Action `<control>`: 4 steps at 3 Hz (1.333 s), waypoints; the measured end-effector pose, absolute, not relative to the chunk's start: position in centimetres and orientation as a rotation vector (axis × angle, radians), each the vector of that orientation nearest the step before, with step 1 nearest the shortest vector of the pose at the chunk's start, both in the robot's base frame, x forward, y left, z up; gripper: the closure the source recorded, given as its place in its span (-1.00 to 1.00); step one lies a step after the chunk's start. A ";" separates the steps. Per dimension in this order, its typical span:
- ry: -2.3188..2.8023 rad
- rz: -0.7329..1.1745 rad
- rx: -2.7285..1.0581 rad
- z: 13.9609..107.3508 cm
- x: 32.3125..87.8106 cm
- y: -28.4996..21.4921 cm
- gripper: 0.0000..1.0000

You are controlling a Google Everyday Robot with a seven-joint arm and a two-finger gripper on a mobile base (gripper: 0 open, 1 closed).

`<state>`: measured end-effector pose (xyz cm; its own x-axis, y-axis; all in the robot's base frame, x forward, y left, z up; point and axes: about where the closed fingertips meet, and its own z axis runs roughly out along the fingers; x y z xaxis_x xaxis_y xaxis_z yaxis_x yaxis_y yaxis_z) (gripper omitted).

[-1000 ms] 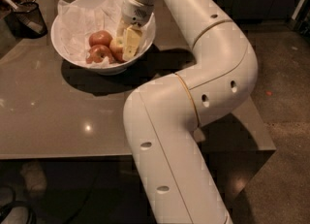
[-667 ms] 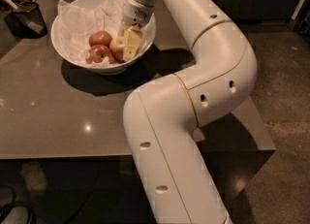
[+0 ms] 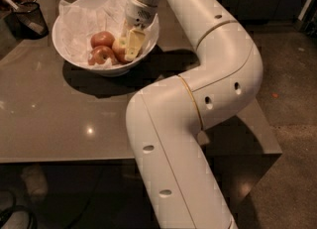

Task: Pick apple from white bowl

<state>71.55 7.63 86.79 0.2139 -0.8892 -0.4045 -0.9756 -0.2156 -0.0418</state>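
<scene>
Gripper (image 3: 132, 44) low inside white bowl (image 3: 66, 58), set against apple (image 3: 119, 47) at right of fruit cluster. Position unchanged from a second ago: no lift, no retreat. Jaws: spread or pinching, cannot tell. Apple unmoved on crumpled paper, close against two darker apples (image 3: 102, 39). Judged: grasp stage, extraction not yet begun. Bench (image 3: 59, 119) glossy grey-brown, reflective, bowl towards far left; dark mesh basket (image 3: 27, 19) at far-left corner. Dim room, dark speckled floor (image 3: 290, 89) to right.
</scene>
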 end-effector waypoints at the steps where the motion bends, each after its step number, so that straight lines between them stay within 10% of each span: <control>1: 1.754 0.428 -2.204 86.8 71.6 7.6 0.89; 4: 1.726 0.355 -2.157 89.3 71.9 8.0 1.00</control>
<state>71.89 8.00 89.26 0.2245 -0.8854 -0.4070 -0.9742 -0.1932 -0.1169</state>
